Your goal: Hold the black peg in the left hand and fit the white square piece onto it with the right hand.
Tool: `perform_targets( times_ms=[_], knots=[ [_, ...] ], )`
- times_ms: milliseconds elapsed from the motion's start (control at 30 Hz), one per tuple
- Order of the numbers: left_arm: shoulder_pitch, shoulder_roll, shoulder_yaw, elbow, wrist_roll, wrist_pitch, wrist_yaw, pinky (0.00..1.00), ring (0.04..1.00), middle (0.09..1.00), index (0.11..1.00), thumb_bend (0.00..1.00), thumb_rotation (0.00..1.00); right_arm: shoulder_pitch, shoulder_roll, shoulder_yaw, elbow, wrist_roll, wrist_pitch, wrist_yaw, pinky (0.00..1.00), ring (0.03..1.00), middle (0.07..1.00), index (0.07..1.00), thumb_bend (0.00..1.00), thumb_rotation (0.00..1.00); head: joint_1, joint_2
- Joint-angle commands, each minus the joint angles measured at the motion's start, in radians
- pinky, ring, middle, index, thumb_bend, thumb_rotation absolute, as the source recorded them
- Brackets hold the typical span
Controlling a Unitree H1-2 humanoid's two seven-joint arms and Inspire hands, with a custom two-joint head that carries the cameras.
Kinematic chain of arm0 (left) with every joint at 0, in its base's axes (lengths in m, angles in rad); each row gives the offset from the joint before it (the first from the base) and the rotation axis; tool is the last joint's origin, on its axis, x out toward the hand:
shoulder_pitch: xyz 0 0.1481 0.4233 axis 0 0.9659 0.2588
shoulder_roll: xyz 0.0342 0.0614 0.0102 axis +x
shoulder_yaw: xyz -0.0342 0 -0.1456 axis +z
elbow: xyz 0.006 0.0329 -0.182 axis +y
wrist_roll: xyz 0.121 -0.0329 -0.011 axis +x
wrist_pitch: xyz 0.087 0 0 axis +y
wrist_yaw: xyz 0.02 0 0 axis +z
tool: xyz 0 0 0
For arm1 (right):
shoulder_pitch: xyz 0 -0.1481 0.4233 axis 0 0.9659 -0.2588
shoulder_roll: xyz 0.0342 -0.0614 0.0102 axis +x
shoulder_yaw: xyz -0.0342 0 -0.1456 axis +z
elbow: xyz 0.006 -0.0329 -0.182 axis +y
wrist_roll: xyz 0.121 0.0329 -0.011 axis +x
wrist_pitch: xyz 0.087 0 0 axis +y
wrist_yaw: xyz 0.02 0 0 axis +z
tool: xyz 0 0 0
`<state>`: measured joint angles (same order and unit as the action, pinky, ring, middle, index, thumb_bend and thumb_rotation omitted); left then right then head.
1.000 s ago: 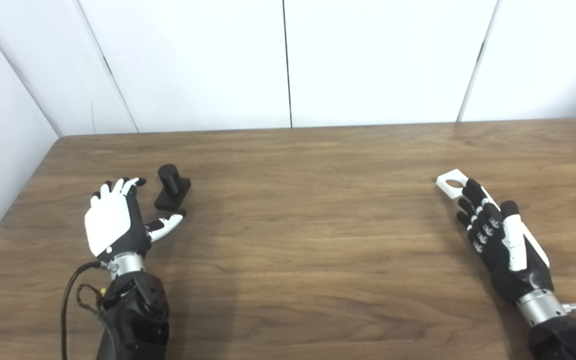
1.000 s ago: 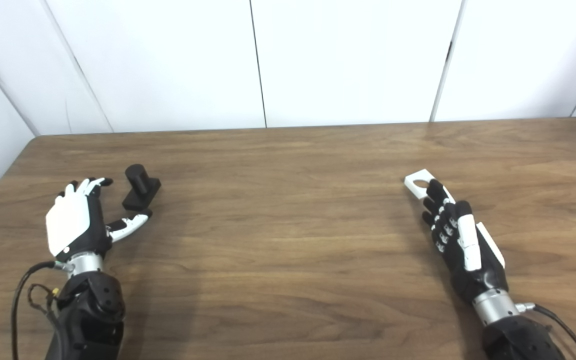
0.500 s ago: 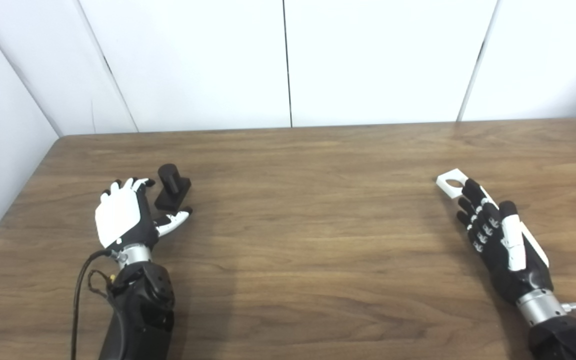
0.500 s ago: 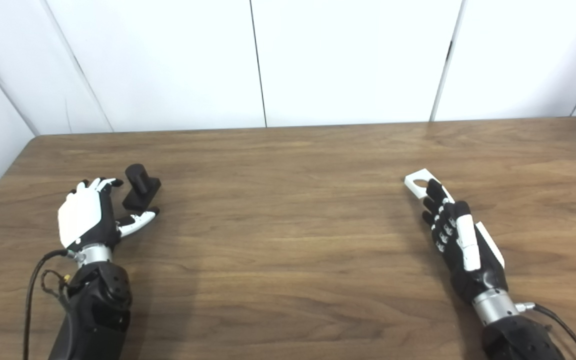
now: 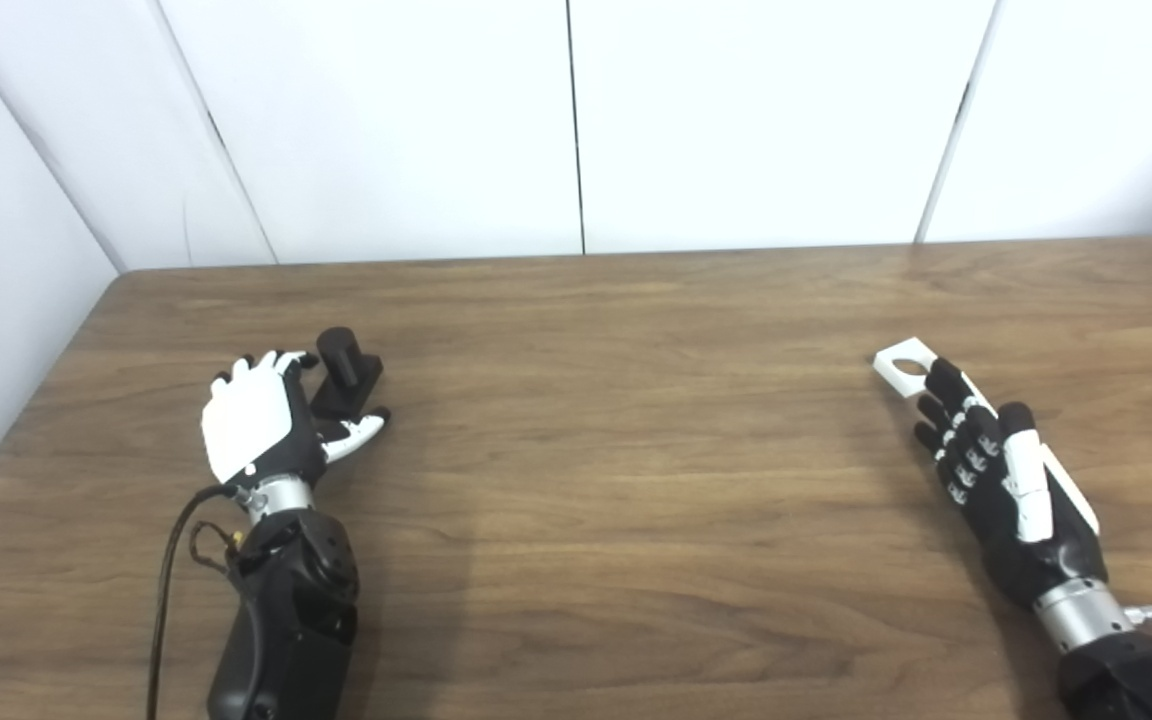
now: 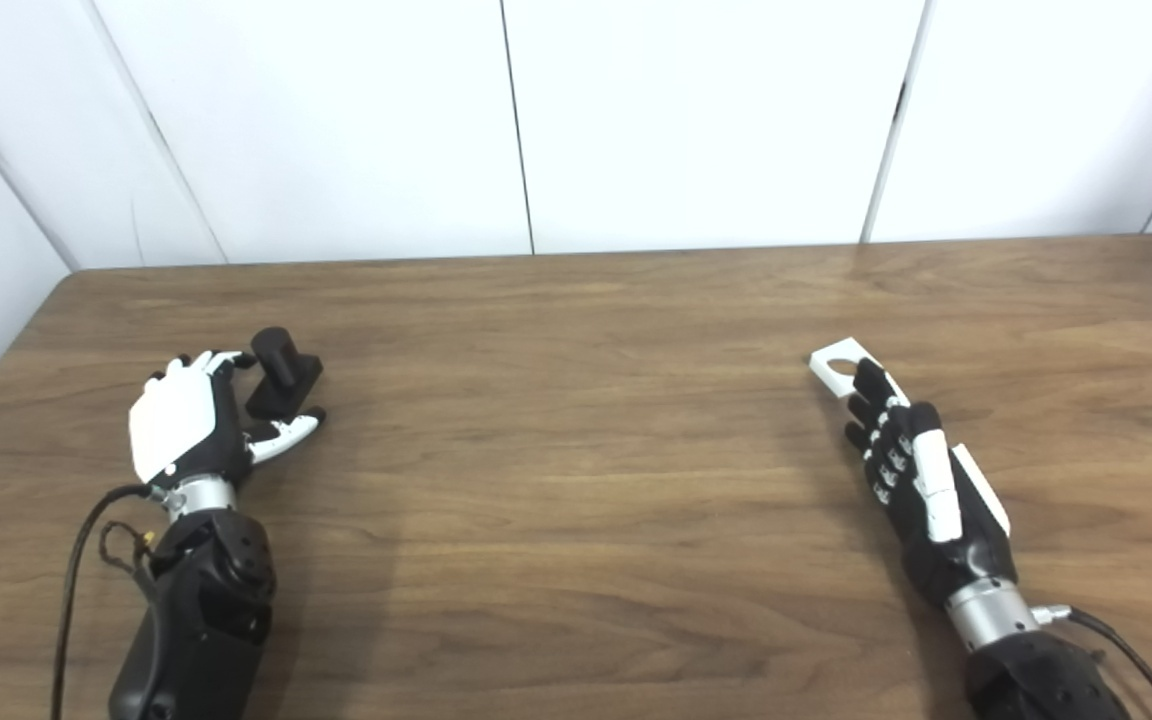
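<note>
Since the earlier frames the left hand (image 5: pixel 254 430) has slid forward and rightward across the tabletop (image 5: pixel 616 450), closing up to the black peg (image 5: pixel 346 372); the peg itself and everything on the right side have not shifted. The peg stands on its square base near the tabletop's left edge, toward the far side, cylinder pointing up and tilted a little away. The left hand's fingers (image 5: pixel 281 362) now reach the peg's left side and its thumb (image 5: pixel 361 430) lies just in front of the base, so the hand is spread around the peg without having closed on it; whether it actually touches cannot be told. Well apart, near the right edge, the white square piece (image 5: pixel 904 366) lies flat with its round hole showing. The right hand (image 5: pixel 996 470) rests open, fingers extended, its fingertips overlapping the piece's near corner, gripping nothing.
</note>
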<state>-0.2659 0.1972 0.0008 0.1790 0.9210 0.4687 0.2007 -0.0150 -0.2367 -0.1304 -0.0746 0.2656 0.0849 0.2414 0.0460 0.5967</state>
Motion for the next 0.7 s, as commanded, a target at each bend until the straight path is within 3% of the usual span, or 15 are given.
perform_targets(
  times_ms=[0,200,400,667],
  knots=[
    [-0.056,0.026,0.002,-0.004,-0.011,-0.003,0.044,1.00,0.976,0.903,0.758,0.75,0.37,0.019,-0.007,0.000,0.016,0.005,-0.016,0.008,1.00,1.000,1.000,0.971,0.68,1.00,0.000,0.001],
    [-0.063,0.036,-0.009,0.024,-0.010,-0.001,0.050,1.00,0.967,0.893,0.730,0.74,0.38,0.022,-0.010,-0.002,0.011,0.002,-0.014,0.004,1.00,1.000,1.000,0.976,0.69,1.00,0.002,0.003],
    [-0.070,0.030,0.013,0.032,0.014,0.001,0.009,1.00,0.963,0.878,0.650,0.70,0.42,0.023,-0.012,-0.004,0.015,0.004,-0.014,0.006,1.00,1.000,1.000,0.975,0.70,1.00,0.007,0.003],
    [-0.070,0.028,0.023,0.026,0.019,0.001,0.000,1.00,0.963,0.874,0.565,0.69,0.34,0.027,-0.015,-0.001,0.022,0.011,-0.020,0.015,1.00,1.000,1.000,0.982,0.69,1.00,0.008,0.003]
  ],
)
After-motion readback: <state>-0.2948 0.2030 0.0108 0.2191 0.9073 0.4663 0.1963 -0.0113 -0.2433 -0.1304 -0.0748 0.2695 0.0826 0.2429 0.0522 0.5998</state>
